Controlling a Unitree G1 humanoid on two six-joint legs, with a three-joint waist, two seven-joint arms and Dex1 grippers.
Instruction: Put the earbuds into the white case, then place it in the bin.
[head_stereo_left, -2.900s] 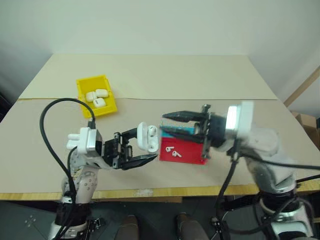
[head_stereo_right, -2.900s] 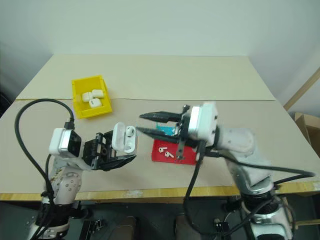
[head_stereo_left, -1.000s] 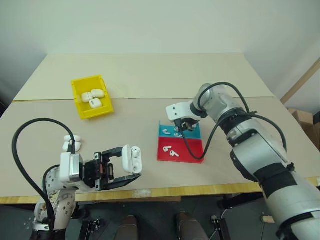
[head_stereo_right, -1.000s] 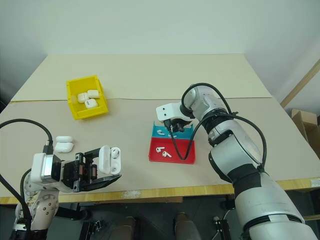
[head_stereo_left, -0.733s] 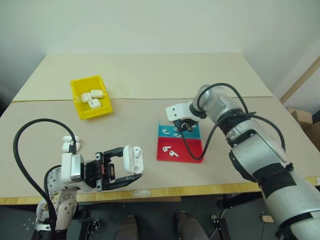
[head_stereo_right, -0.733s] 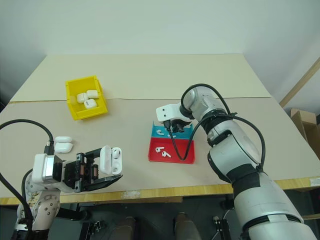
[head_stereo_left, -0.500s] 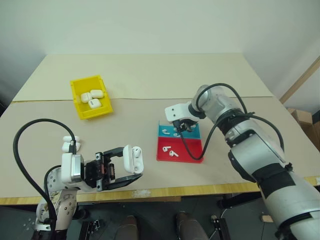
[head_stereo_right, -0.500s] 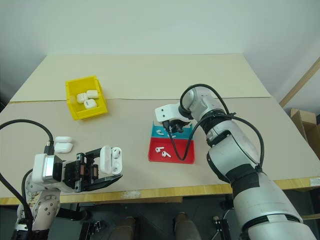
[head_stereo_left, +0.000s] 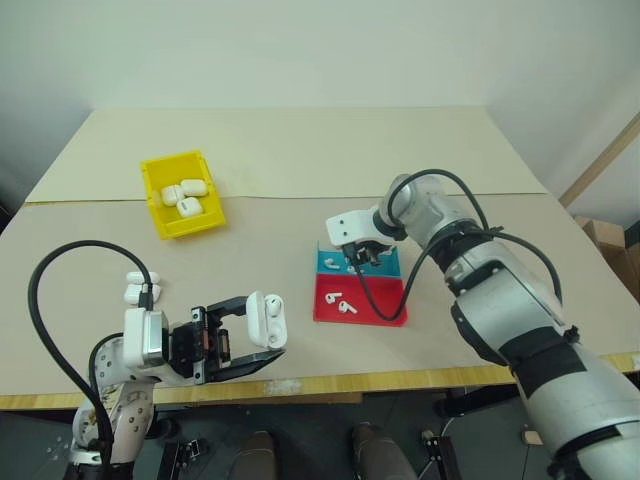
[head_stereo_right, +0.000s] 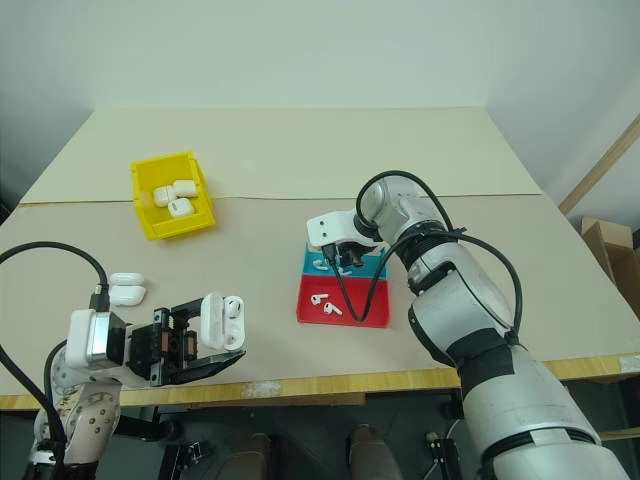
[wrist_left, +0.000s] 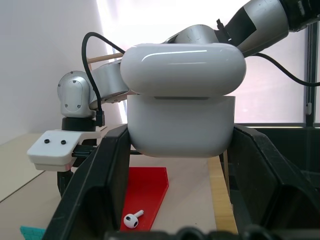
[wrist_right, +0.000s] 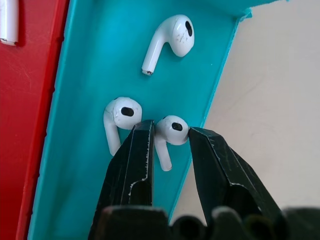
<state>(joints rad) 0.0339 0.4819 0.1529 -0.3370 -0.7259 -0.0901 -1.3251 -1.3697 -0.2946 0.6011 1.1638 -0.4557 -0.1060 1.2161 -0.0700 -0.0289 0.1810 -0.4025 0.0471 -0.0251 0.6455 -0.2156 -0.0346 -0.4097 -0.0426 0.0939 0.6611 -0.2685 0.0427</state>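
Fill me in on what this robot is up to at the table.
It is packing earbuds into a case. The left gripper holds a white case with its lid flipped open, above the table's near edge. The right gripper is down in the blue half of the red-and-blue tray, its fingers either side of one earbud; two more earbuds lie beside it. The yellow bin already holds three cases.
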